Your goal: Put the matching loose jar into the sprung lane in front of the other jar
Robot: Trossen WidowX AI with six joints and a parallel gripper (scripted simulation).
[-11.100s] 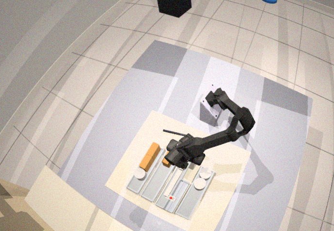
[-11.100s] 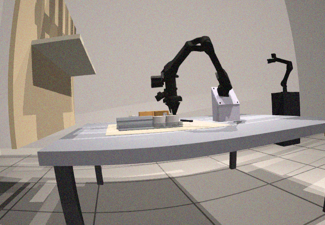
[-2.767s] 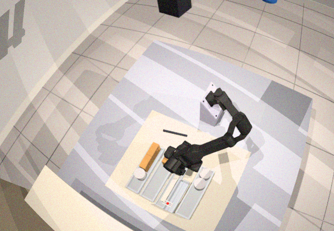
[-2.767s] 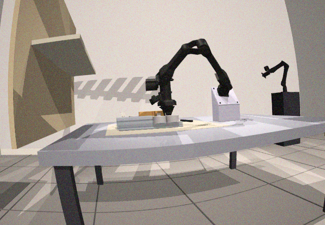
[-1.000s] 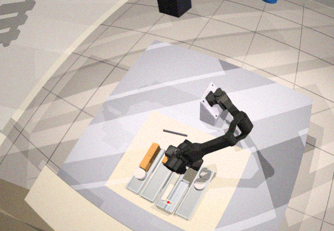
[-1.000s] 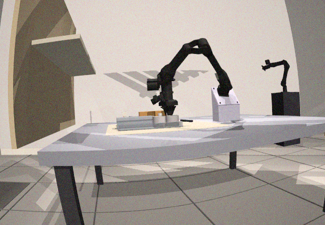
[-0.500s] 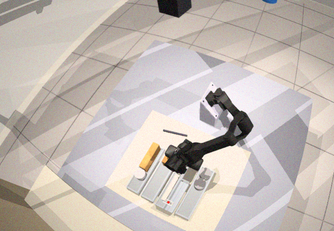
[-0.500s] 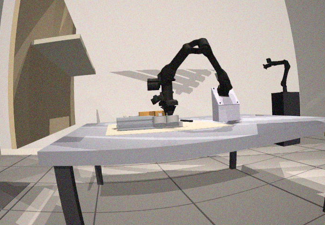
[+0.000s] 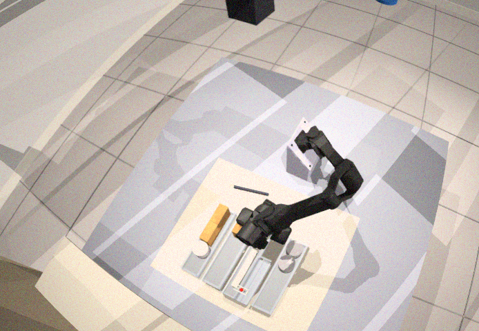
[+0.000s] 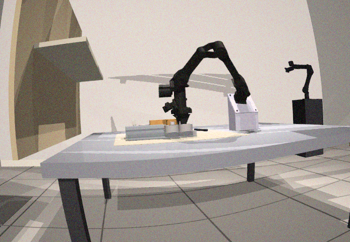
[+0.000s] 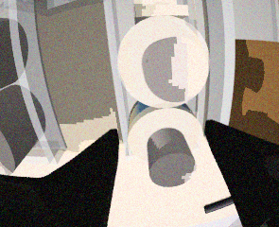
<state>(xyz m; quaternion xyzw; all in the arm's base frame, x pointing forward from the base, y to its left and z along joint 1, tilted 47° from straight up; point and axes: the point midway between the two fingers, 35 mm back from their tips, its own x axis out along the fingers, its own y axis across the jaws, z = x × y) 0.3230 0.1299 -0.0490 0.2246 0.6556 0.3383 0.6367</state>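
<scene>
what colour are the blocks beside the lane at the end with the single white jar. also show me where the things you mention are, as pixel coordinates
Orange (image 9: 214, 224); the top view shows it best.

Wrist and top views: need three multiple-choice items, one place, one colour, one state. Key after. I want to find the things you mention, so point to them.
1. Where is the dark rod (image 9: 250, 190) (image 10: 200, 129) (image 11: 217, 204)?
A) inside a lane
B) on the cream mat (image 9: 208, 187) (image 10: 121, 141) (image 11: 158, 203)
C) on the wall shelf

2. Colour of the round dot (image 9: 241, 289)?
A) red
B) green
C) yellow

3. Pincer (image 10: 182, 122) (image 11: 164, 130)?
A) shut on the rod
B) shut on nothing
C) open

1 B: top view shows it outside the lanes.
2 A: top view shows it red.
3 C: wrist view shows the fingers apart.
</scene>
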